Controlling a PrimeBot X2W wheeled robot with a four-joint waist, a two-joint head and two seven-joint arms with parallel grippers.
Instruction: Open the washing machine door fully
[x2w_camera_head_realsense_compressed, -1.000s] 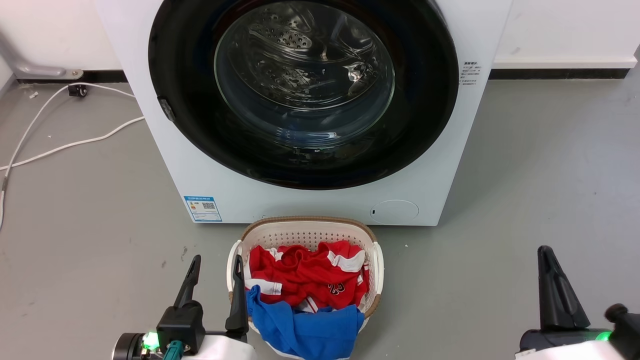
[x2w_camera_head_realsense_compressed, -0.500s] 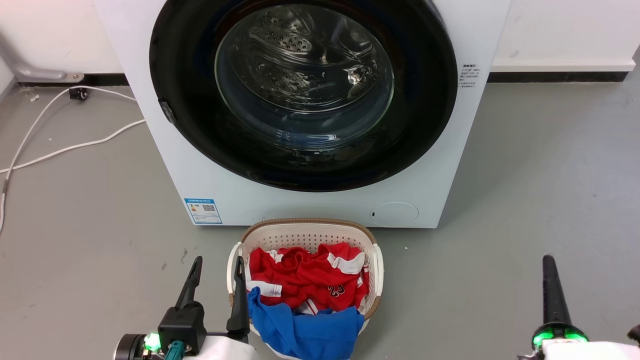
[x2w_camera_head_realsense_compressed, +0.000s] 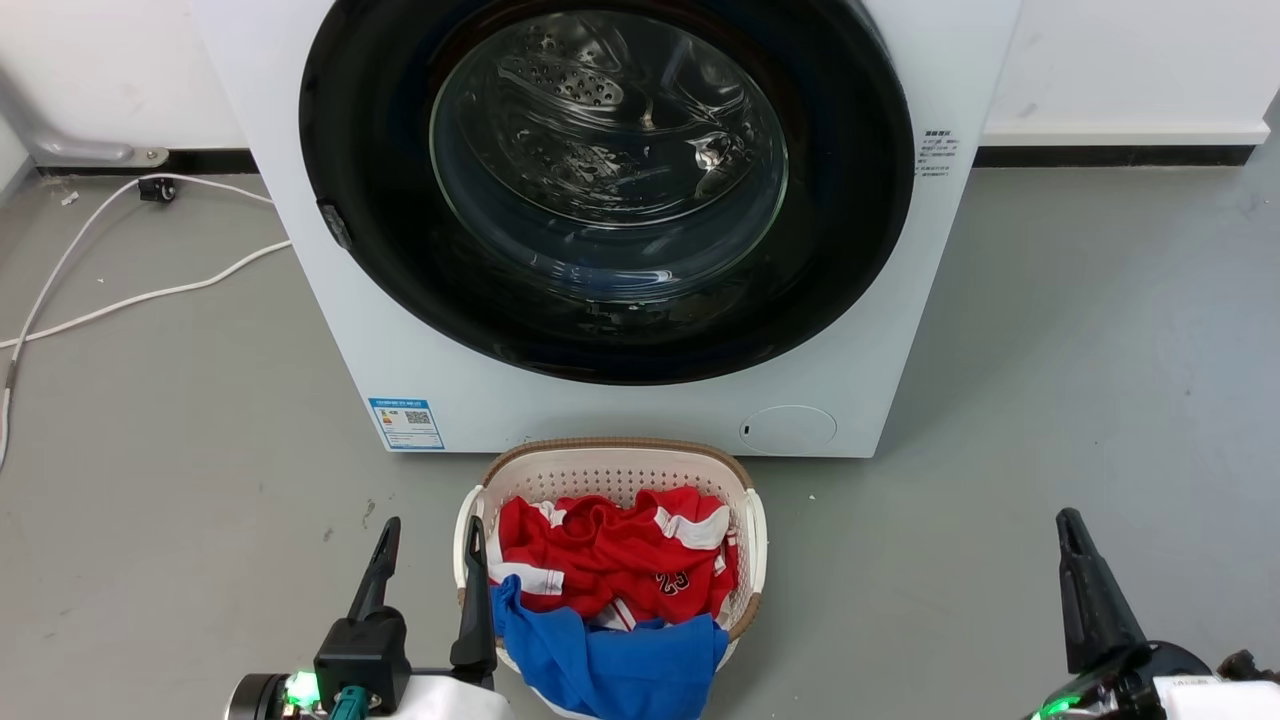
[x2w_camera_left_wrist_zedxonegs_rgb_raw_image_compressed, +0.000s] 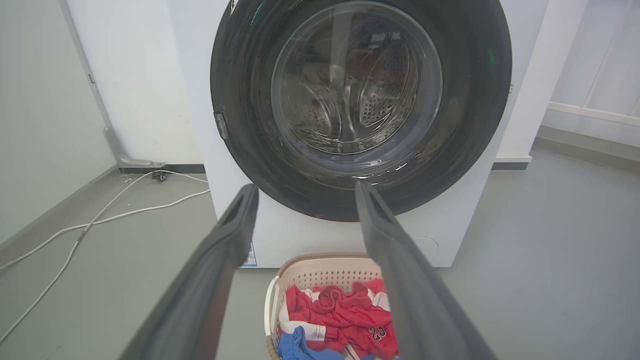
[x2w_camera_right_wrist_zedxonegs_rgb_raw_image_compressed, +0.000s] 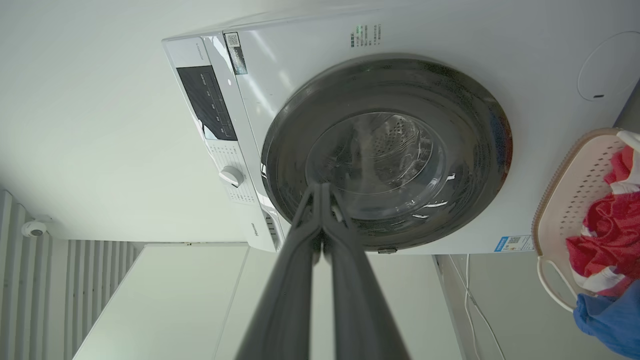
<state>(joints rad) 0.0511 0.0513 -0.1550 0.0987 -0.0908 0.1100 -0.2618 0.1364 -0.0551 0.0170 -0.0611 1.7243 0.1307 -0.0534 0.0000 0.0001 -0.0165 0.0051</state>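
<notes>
Ahead of the jaws of both grippers stands the washing machine (x2w_camera_head_realsense_compressed: 640, 410), its white front facing them. The washing machine door (x2w_camera_head_realsense_compressed: 606, 190) lies shut flat against that front, its black ring unbroken around the clear glass bowl, with the steel drum showing through.

The left gripper (x2w_camera_head_realsense_compressed: 433, 525) is held level well above the grey floor (x2w_camera_head_realsense_compressed: 1050, 350), its jaws spread wide with nothing between them. In the left wrist view the door's lower rim shows in the gap between the two fingers (x2w_camera_left_wrist_zedxonegs_rgb_raw_image_compressed: 227, 240), well apart from their tips. Beyond these jaws and up to their left, a small grey tab (x2w_camera_head_realsense_compressed: 335, 222) sits on the door's edge. Further left of them a white cable (x2w_camera_head_realsense_compressed: 150, 290) trails across the floor.

Just beside the left jaws, on their right, a white laundry basket (x2w_camera_head_realsense_compressed: 610, 465) stands close before the foot of the machine. It holds a red garment (x2w_camera_head_realsense_compressed: 610, 550) and a blue garment (x2w_camera_head_realsense_compressed: 610, 655). The basket lies between the two grippers.

The right gripper (x2w_camera_right_wrist_zedxonegs_rgb_raw_image_compressed: 320, 189) has its jaws pressed together on nothing. It is rolled over, so the machine appears sideways in the right wrist view, and its tips point at the door's rim from well short of it.
</notes>
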